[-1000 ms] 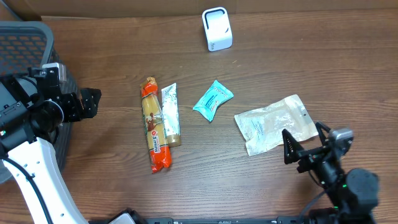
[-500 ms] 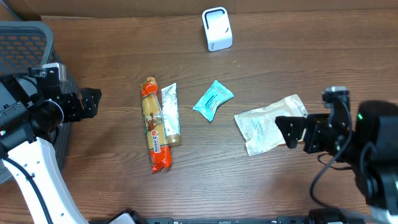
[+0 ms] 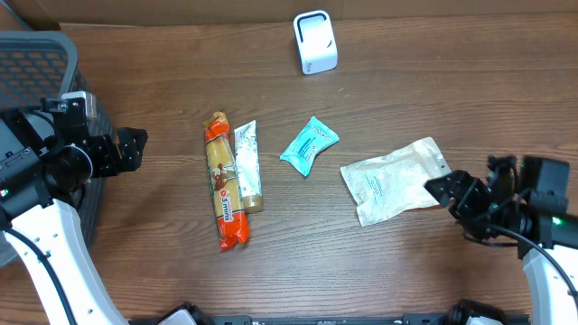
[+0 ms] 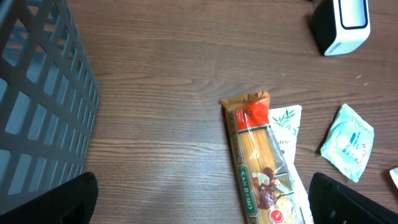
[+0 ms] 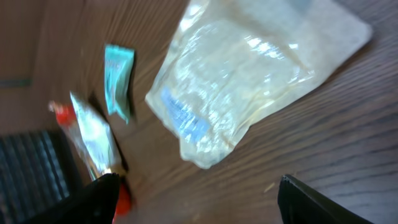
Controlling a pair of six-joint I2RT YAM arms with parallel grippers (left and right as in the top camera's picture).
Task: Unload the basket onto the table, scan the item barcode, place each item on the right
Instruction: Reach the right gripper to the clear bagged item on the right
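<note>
White-shelled, black-jointed arms (image 3: pixel 56 242) with thin black cables (image 3: pixel 502 237)

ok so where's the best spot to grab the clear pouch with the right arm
Take the clear pouch by its thin sealed end with the hang hole, the end nearest the right gripper, coming in low from the right. It lies flat, so probably only an edge gives the fingers something to pinch, and that end looks flattest.

Wood tbl (image 3: pixel 433 90), scanner (image 3: pixel 315 42), pasta pkt (image 3: pixel 225 185), white pkt (image 3: pixel 247 162), teal sachet (image 3: pixel 309 144), clear pouch (image 3: pixel 396 179), basket (image 3: pixel 36 59)
</note>
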